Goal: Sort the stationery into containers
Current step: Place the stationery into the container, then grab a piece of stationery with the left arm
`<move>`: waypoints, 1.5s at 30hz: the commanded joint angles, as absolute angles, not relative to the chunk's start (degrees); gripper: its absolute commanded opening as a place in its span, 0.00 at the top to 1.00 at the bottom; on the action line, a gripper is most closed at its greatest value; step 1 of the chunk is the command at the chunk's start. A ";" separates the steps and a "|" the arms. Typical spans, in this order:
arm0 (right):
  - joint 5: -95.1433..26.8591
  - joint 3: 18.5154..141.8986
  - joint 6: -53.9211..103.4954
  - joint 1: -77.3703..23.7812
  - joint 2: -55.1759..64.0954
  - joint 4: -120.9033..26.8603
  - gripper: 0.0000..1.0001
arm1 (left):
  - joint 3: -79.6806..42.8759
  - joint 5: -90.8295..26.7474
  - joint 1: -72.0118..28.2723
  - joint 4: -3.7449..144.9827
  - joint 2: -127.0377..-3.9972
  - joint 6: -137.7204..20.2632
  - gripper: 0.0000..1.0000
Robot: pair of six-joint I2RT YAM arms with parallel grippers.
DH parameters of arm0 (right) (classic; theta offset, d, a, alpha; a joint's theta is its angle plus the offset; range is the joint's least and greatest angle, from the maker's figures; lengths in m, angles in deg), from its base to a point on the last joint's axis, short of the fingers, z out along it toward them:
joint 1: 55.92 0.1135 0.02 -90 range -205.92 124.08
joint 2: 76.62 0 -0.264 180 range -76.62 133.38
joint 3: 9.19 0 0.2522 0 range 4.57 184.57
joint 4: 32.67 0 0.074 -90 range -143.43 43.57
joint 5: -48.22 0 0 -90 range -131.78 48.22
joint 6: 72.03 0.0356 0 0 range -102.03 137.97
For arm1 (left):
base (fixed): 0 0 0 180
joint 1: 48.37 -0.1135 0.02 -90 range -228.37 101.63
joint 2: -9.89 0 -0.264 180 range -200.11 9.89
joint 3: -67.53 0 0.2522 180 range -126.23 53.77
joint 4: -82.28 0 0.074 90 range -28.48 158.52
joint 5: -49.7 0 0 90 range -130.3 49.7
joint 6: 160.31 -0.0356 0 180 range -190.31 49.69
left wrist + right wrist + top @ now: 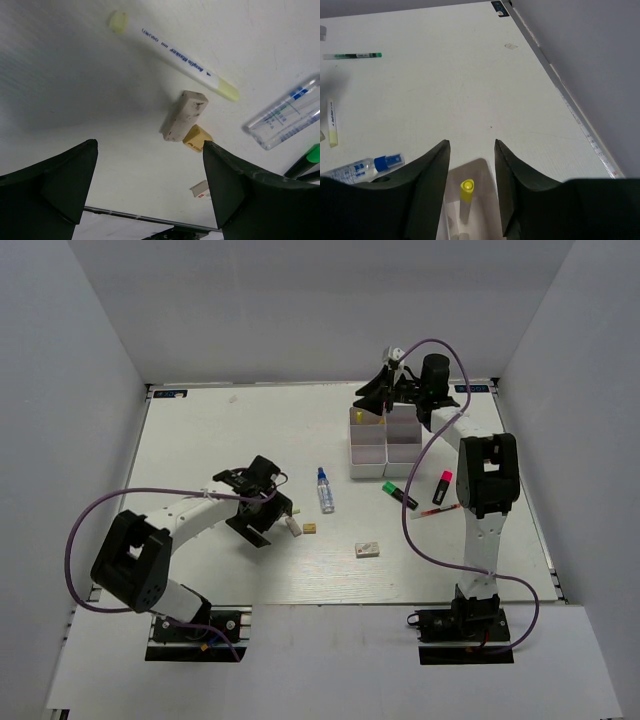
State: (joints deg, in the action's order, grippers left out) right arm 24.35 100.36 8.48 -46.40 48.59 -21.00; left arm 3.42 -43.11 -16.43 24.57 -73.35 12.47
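Where pen (180, 57) lies, erasers (184, 116) sit beside.

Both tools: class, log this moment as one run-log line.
left tool: open, near grey eraser | right tool: open, over tray | yellow-capped pen: upright in tray, below right tool

Robot lab test cell.
Grey panels (70, 350) walled a white table (230, 430); two robot arms (487, 480) stood bolted at its edge.
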 commanded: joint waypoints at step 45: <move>14.56 53.70 -8.13 -50.21 -17.21 -66.73 0.25 | -6.00 -51.11 -24.46 20.34 -90.92 15.66 0.77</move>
